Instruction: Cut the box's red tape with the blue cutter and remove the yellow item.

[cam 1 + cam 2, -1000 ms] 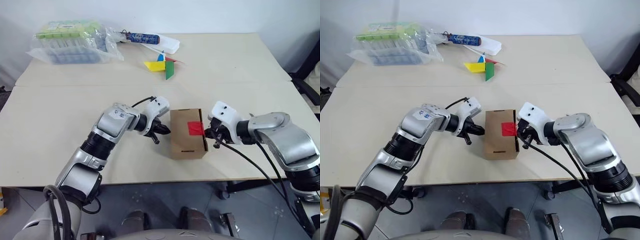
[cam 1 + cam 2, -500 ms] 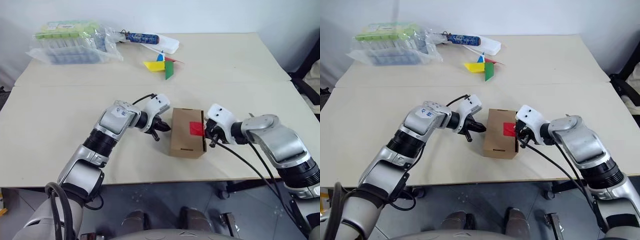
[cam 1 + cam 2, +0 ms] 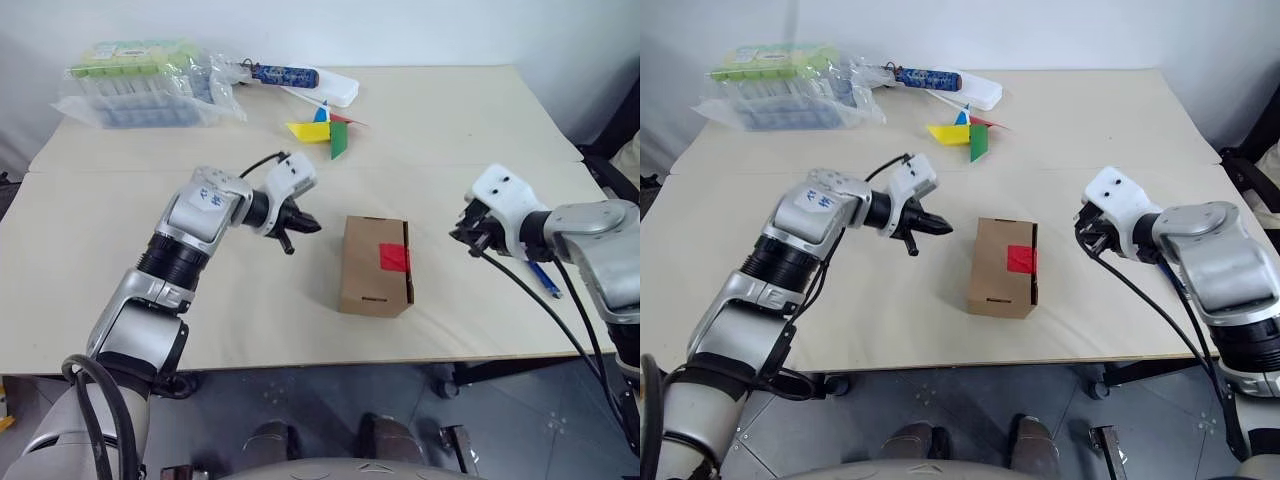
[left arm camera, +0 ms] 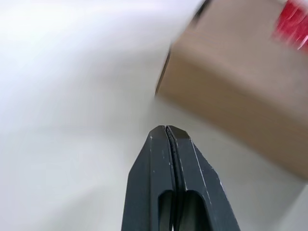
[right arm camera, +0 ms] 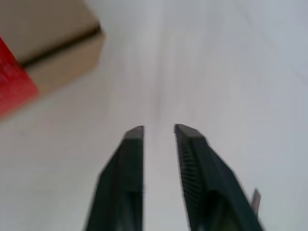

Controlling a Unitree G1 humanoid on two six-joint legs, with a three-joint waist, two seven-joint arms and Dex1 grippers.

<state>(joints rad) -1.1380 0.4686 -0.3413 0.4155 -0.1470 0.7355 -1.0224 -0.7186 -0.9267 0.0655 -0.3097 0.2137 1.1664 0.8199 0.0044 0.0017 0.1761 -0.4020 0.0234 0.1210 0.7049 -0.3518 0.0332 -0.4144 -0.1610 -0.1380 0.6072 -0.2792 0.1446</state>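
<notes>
The box, a small brown carton, stands on the table between my arms with the red tape on its top near the right edge. My left gripper hovers to the box's left, shut and empty, its tips pointing at the carton. My right gripper hangs to the box's right, open with nothing between its fingers. The blue cutter lies on the table under my right forearm. The yellow item is at the lower left edge of my view.
At the table's back left lie a clear plastic package with a green label, a dark-blue patterned tube and a white case. A paper pinwheel lies behind the box. A dark chair stands at the right.
Both grippers have lifted and drawn away from the box, the left one to the left, the right one to the right. The right gripper has opened. The box rests free on the table.
</notes>
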